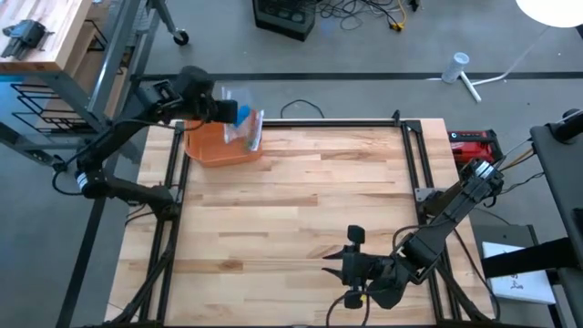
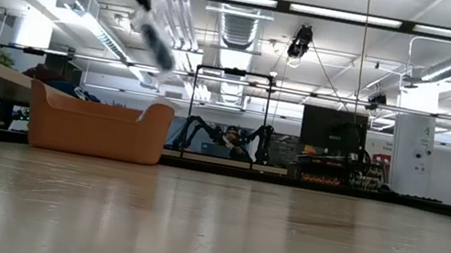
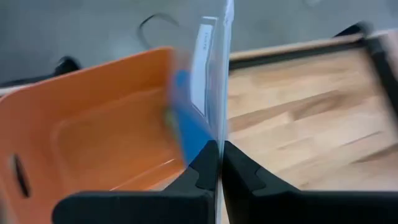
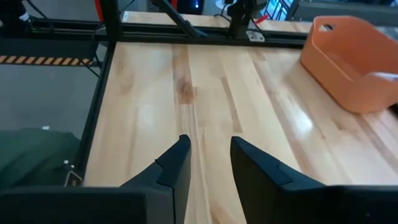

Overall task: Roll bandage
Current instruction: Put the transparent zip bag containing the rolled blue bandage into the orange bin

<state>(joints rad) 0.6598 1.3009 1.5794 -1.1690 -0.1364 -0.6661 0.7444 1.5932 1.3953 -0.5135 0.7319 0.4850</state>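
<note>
We see the left gripper above the far left part of the table, at about eleven o'clock from the table's middle in the high view. Its two fingers are clenched on the edge of a clear packet with a white label and something blue inside; we take this for the bandage in its wrapping, but we cannot read the label. The packet hangs from the fingers, tilted, over the far right rim of the orange tub. In the low view the packet is in the air above the tub, not touching it, and it looks blurred. In the left wrist view the packet stands between the tub on one side and the bare wood on the other.

The right gripper is well above the near part of the table, at about five o'clock from the middle, well apart from the packet and the tub. Its fingers stand with a narrow gap between them and hold nothing; only wood shows in the gap.

The black frame runs along the table's sides. A red tool lies beside the table, at about two o'clock. Between the two grippers the wood is bare, so nothing stands in the way.
</note>
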